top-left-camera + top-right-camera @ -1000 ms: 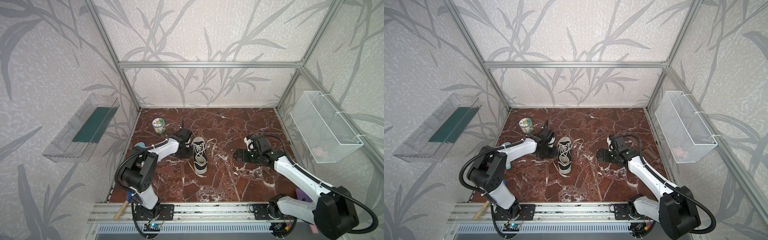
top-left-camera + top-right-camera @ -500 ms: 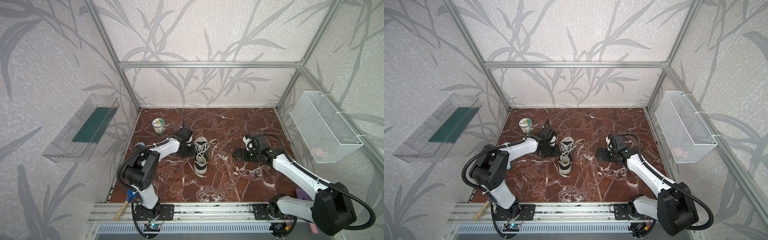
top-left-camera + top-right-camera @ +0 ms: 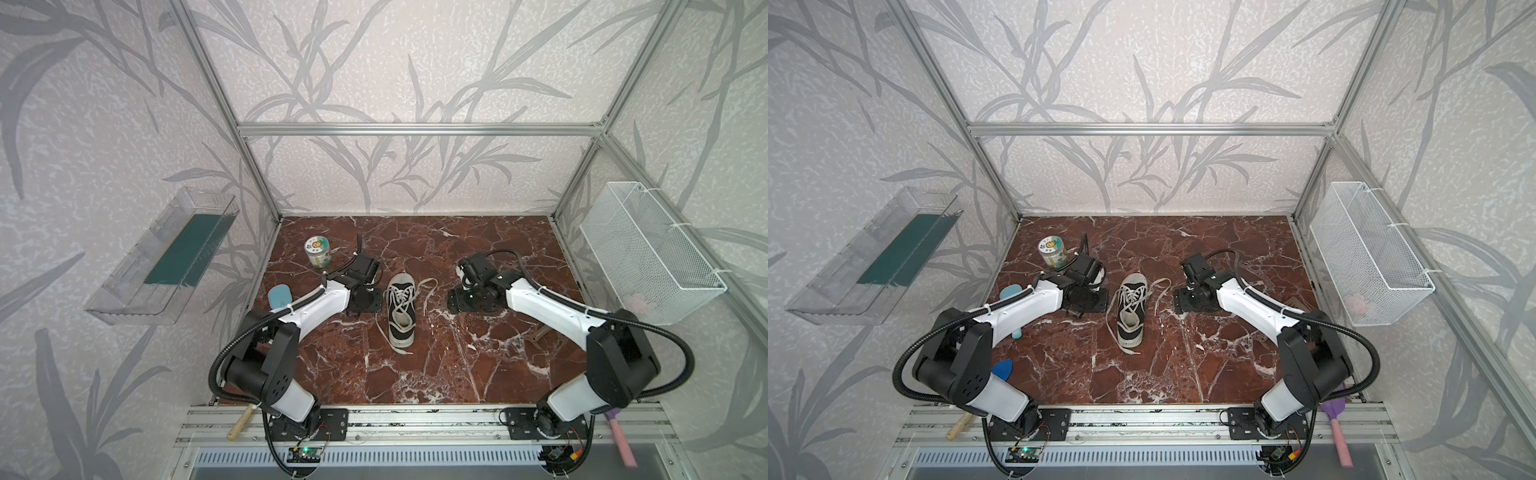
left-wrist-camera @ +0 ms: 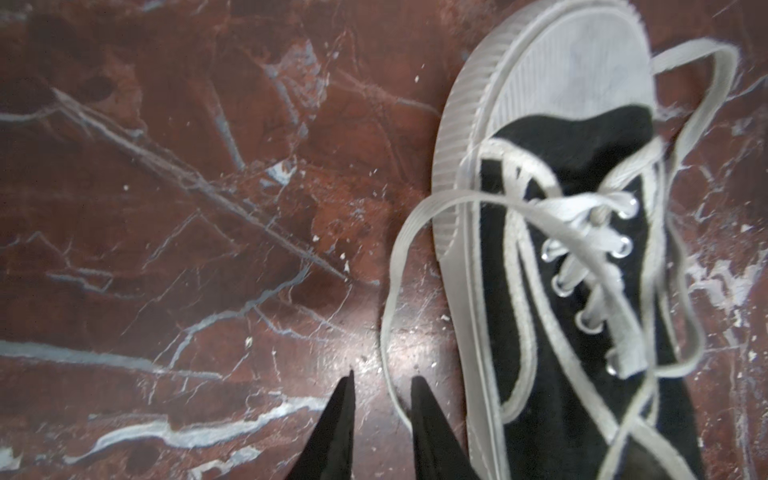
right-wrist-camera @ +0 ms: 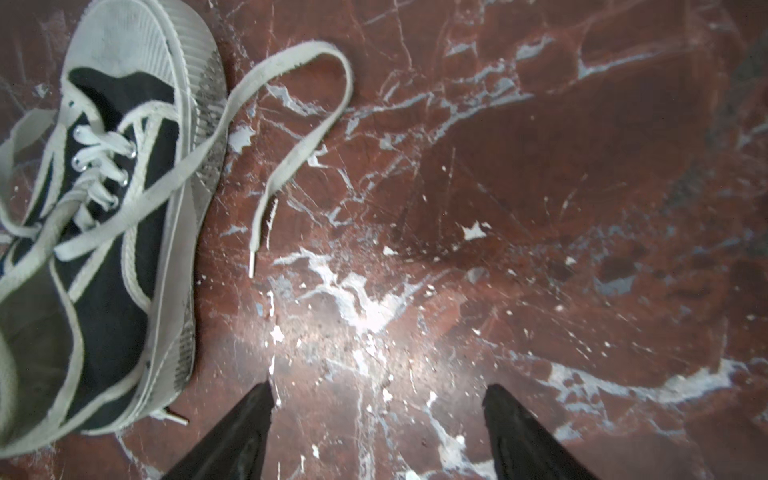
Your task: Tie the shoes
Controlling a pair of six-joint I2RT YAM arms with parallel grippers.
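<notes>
Lying mid-frame in both top views, your sneaker (image 3: 401, 309) runs its long axis near vertical, toe cap toward the upper edge, heel toward the lower. Your left gripper (image 4: 382, 378) jaws sit narrowly apart, a loose lace (image 4: 385, 324) passing through the gap, unpinched. Your right gripper (image 5: 378, 387) gapes wide, empty, over marble floor (image 5: 540, 208).

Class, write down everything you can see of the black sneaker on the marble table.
The sneaker is black canvas, with a ribbed white rubber sole and a scuffed white toe cap. It stands upright on the marble table, toe toward the back wall. Its flat white laces are untied and trail on both sides; one strand runs between the open left pincer's tips.
</notes>
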